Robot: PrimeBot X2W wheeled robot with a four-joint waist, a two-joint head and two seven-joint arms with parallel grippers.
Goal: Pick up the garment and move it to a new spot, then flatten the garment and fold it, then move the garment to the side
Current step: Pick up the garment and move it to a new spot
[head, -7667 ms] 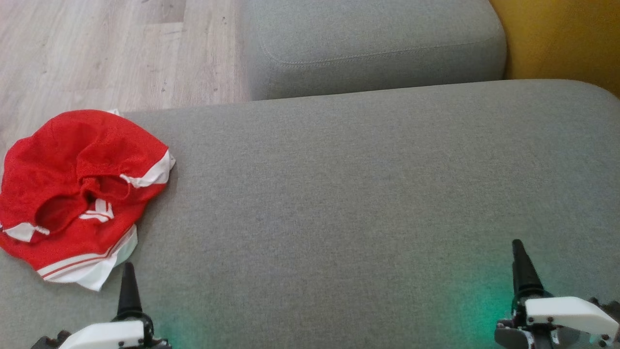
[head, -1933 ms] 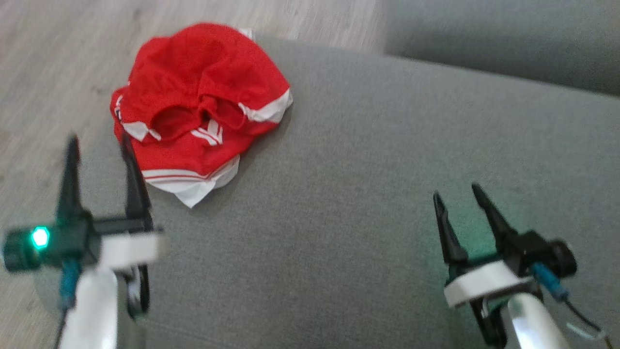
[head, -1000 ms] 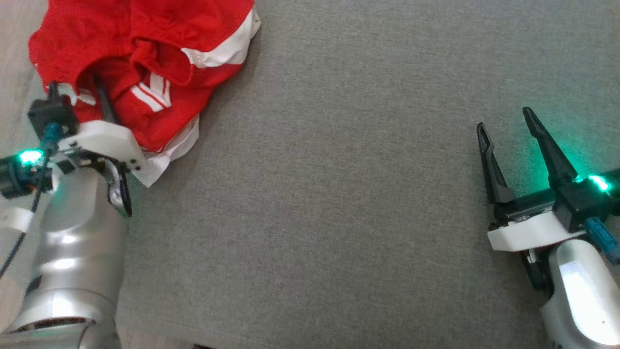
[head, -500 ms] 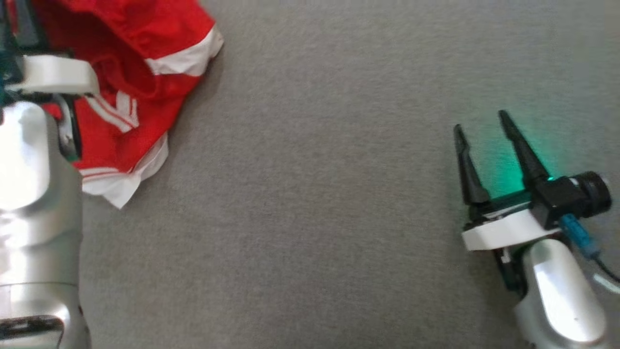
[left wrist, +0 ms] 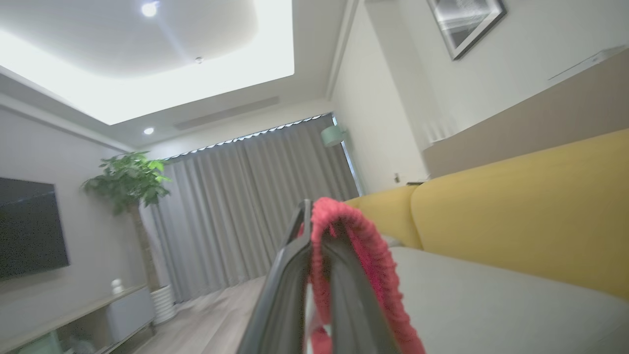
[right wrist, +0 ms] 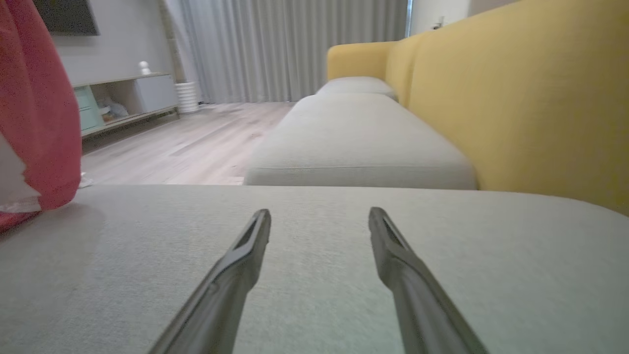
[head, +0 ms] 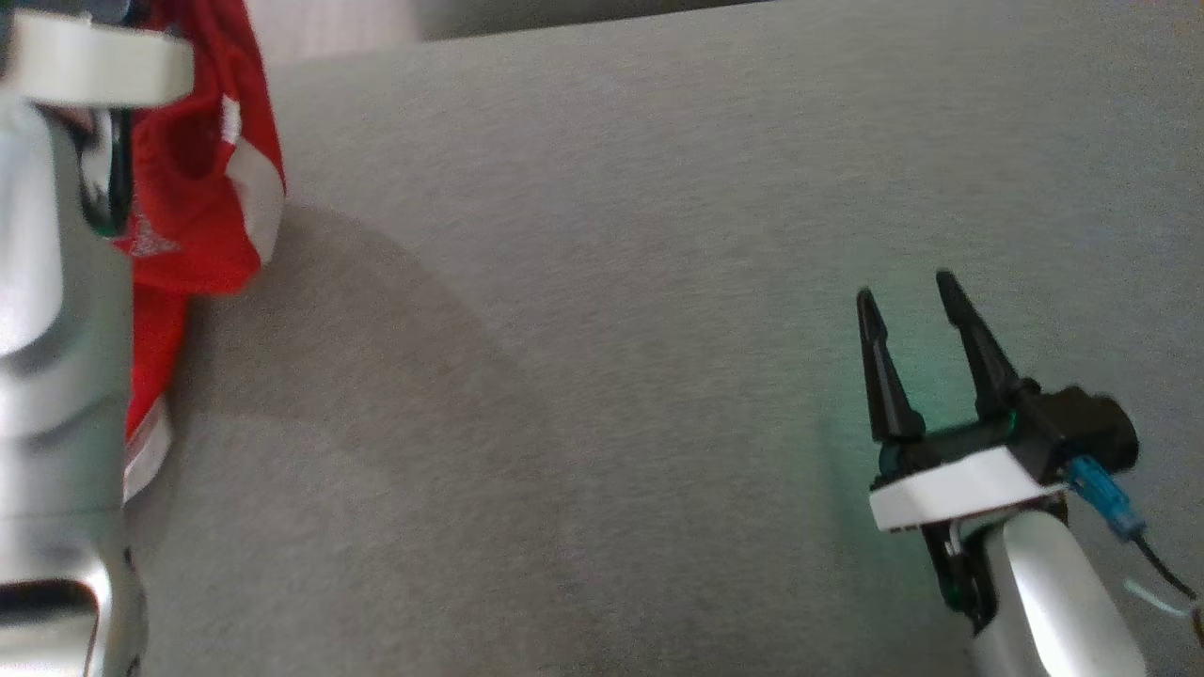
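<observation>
Garment (head: 202,160) is up off the sofa cushion (head: 611,282) now. A second ago it lay crumpled flat with the left gripper (left wrist: 319,228) open over it. Now that gripper's fingers are closed on a fold of red fabric and the cloth hangs from them. Head camera has shifted too, so not all of the frame change is garment motion. Right gripper (head: 905,287) same as before: fingers spread, nothing between them, low over the grey cushion, lower right of head view.

Garment look: bright red textured knit, white band along one edge, white hem strip at the bottom. Head view: upper left down to mid left of frame, bunched into a narrow vertical drape, partly hidden behind the silver left forearm (head: 56,310). Soft shadow on the cushion just right of it. Left wrist view: thick rolled red edge loops over the fingertips at frame centre, pinched between the two dark fingers. Right wrist view: garment at the left edge, hanging straight, white patch low on it. Its bottom sits at cushion level; touching or not, cannot tell.

Background, right wrist view: yellow backrest (right wrist: 516,98) at right, second grey cushion (right wrist: 358,147) beyond, wood floor (right wrist: 186,142), grey curtains (right wrist: 295,44).
</observation>
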